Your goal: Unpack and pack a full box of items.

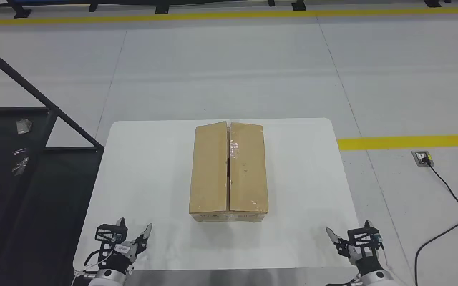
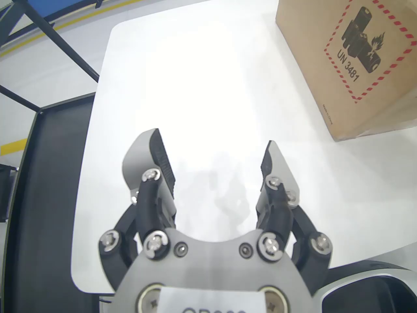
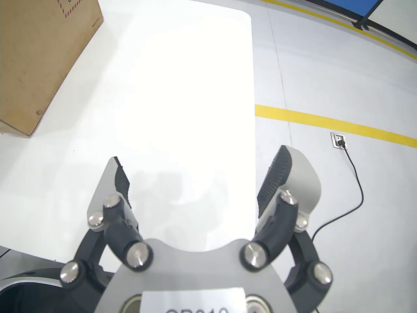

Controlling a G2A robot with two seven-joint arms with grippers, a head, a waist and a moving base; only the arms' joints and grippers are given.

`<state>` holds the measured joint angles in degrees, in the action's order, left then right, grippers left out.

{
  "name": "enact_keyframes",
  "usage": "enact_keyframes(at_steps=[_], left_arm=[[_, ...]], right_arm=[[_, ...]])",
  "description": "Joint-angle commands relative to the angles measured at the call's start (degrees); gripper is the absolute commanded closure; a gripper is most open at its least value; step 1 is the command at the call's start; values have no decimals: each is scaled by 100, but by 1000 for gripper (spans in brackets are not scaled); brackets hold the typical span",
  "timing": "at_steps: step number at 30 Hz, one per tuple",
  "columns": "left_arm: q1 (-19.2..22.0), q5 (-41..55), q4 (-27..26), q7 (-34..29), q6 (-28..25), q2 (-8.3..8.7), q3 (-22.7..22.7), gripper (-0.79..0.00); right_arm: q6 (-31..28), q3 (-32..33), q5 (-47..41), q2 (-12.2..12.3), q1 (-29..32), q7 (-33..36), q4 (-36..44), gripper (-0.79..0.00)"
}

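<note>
Grippers: both spread, nothing held.
Left gripper (image 2: 213, 140) and right gripper (image 3: 198, 156) sit low on the near side, well apart, fingers pointing forward, jaws wide with nothing between them.

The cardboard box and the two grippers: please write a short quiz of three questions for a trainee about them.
1. True or false: the left gripper grips the cardboard box.
2. Where does the box stand? A) near the middle of the table; B) on a chair; C) on a shelf.
3. Fill in: the right gripper is ____ and holds nothing.
Key: 1 false; 2 A; 3 open.
</note>
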<state>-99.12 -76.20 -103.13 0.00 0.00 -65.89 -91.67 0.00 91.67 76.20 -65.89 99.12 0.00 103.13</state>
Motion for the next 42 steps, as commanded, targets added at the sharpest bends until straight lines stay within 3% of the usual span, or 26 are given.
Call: enact_keyframes(at_steps=[1, 13, 14, 20, 25, 29, 38, 40, 42], left_arm=[[0, 0, 0, 0, 0, 0, 0, -616], [0, 0, 0, 0, 0, 0, 0, -616], [22, 24, -37, 44, -13, -5, 24, -785], [166, 248, -118, 570, -17, -38, -31, -785], [511, 715, 96, 1088, -710, -39, -98, -785], [820, 712, 293, 920, -1050, -28, -49, -785], [820, 712, 293, 920, -1050, -28, -49, -785], [856, 798, 294, 835, -974, -38, -34, -785], [974, 936, 289, 672, -1032, -49, 34, -785]], right_arm=[[0, 0, 0, 0, 0, 0, 0, -785], [0, 0, 0, 0, 0, 0, 0, -785], [0, 0, 0, 0, 0, 0, 0, -785], [236, -344, 765, -26, -101, 55, 323, -785], [399, -650, 1404, -52, -187, 177, 620, -785], [317, -878, 2334, -42, -226, 436, 752, -785], [317, -878, 2334, -42, -226, 436, 752, -785], [315, -907, 1723, -73, -222, -132, 839, -785], [338, -1042, 2333, -65, -218, -426, 879, -785]])
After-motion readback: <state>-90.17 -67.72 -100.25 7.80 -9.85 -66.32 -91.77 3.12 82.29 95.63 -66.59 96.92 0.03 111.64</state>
